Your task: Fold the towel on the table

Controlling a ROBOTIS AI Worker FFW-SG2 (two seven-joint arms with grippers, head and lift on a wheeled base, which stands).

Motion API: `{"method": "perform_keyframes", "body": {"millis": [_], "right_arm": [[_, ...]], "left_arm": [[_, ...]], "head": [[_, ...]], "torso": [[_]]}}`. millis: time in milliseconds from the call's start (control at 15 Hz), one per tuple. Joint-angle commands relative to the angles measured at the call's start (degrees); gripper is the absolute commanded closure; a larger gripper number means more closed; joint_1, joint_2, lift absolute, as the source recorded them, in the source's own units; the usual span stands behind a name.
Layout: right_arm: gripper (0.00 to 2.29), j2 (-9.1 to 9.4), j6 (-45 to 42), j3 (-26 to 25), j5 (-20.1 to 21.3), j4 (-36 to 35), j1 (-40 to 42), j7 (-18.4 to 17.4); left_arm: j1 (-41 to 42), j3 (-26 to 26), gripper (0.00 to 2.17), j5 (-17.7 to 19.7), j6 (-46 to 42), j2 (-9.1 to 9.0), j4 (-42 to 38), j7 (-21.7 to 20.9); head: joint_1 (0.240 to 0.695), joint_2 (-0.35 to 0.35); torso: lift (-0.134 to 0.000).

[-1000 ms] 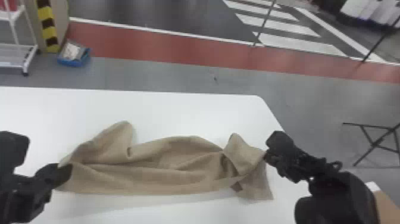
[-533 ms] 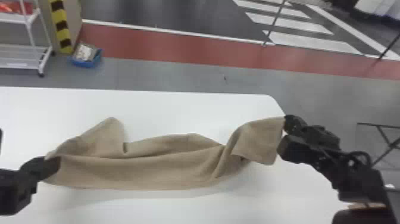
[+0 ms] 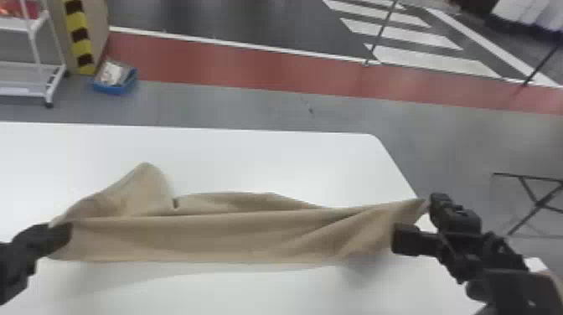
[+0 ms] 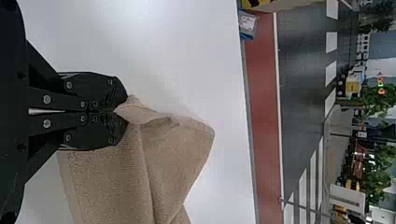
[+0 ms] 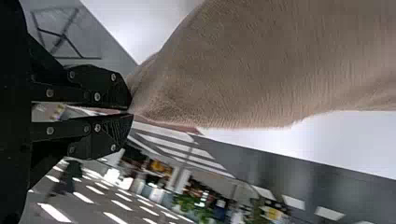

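The beige towel [image 3: 234,234] stretches in a long, loosely folded band between both grippers, with a raised flap towards the back near its left end. My left gripper [image 3: 60,234] is at the towel's left end; in the left wrist view, this gripper [image 4: 120,111] is shut on a pinched bit of the towel [image 4: 112,182]. At the right end, my right gripper [image 3: 432,203] holds a drawn-out corner by the table's right edge. Seen from the right wrist, the gripper [image 5: 130,111] is closed on that tip of the towel [image 5: 261,70], with a narrow slit between the fingers behind it.
The white table [image 3: 268,163] extends behind and in front of the towel. Its rounded far right corner lies behind the right gripper. Beyond on the floor are a blue bin [image 3: 115,83], a white rack [image 3: 33,67] and a black folding stand [image 3: 532,201].
The towel's right end, earlier bunched and folded over, has been drawn out to the right with my right gripper and is now taut. The left gripper keeps its hold on the other end.
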Motion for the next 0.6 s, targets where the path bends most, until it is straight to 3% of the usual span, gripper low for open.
{"method": "perform_keyframes", "body": {"millis": [0, 333, 533], "right_arm": [[0.01, -0.27, 8.31, -0.52, -2.58, -1.65, 0.52, 2.93], [0.10, 0.88, 8.66, -1.05, -6.62, -9.91, 5.09, 10.49], [0.17, 1.14, 7.61, -0.96, -6.62, -10.97, 6.32, 14.45]], "left_arm": [[-0.15, -0.15, 1.42, -0.12, 0.10, -0.09, 0.02, -0.02], [-0.15, -0.85, 1.42, -0.47, 0.10, -0.15, 0.72, -0.02], [-0.15, -0.85, 1.42, -0.64, 0.98, -0.15, 0.72, -0.02]], "head": [[0.695, -0.350], [0.695, -0.350], [0.695, -0.350]], "torso": [[-0.124], [-0.124], [-0.124]]}}
